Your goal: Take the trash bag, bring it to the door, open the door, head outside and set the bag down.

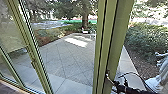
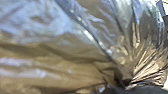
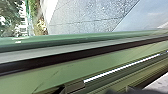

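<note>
Trash bag lies right up against my left wrist camera, its film drawn into tight folds near my left gripper, so I judge that I am carrying it there. How far open that gripper is I cannot tell, nor on which side of the green door frame the bag hangs. My right gripper is at the lower part of that frame; I cannot tell whether it touches, how far open it is, or whether it has hold of anything. I take the step in hand to be opening the way out: paving lies beyond the frame, with bushes past its right side, but whether the space to the left of the frame is glass or open air, I cannot say. As I see it, the next move calls for slow, steady pressure at the frame with the right arm, the base moving in step, and the bag held close and well clear of the frame's edge, where thin film could snag and tear.
</note>
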